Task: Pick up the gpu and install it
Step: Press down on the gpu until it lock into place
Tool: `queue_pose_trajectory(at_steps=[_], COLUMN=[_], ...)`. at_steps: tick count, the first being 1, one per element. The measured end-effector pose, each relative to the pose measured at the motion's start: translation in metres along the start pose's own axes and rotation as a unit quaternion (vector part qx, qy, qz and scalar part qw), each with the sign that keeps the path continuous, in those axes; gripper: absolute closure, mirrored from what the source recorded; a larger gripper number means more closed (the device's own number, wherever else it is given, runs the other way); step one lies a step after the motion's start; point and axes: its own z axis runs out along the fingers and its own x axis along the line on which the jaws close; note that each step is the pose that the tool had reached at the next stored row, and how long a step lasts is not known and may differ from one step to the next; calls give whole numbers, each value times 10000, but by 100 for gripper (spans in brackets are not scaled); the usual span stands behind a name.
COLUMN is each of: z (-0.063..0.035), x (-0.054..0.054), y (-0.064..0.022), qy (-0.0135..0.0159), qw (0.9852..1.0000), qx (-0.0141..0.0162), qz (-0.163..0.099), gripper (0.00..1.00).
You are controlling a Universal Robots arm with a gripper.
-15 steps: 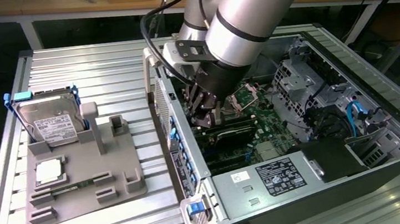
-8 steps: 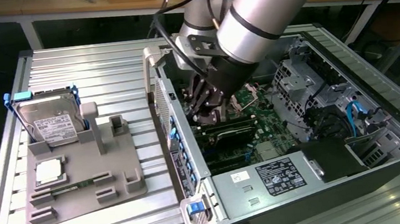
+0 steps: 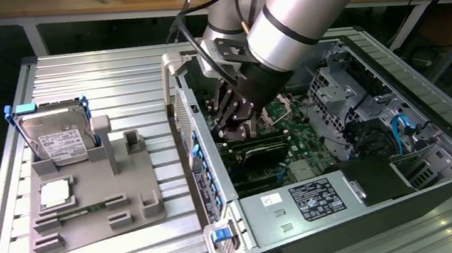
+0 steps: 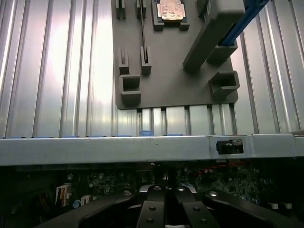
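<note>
On the counter [image 3: 102,70], a parts tray [image 3: 92,210] lies at the exterior view's left, with the hard drive [image 3: 58,139] standing at its far end. The open computer case [image 3: 415,163] lies to its right. The end effector [image 3: 238,120] reaches inside the case, above the gpu [image 3: 255,150].

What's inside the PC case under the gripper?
Inside the case, the gripper is low over a dark card on the green motherboard. The arm hides the case's upper interior; the card's slot isn't visible.
</note>
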Motion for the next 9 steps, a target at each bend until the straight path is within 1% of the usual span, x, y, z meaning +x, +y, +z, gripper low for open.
queue_pose_trajectory(at_steps=[4, 5, 9], z=[0, 0, 0], x=[3, 4, 13], y=[0, -3, 2], qy=[-1, -1, -1], qw=[10000, 10000, 10000], qx=[-27, -44, -49], qz=[2, 2, 3], gripper=[89, 89, 89])
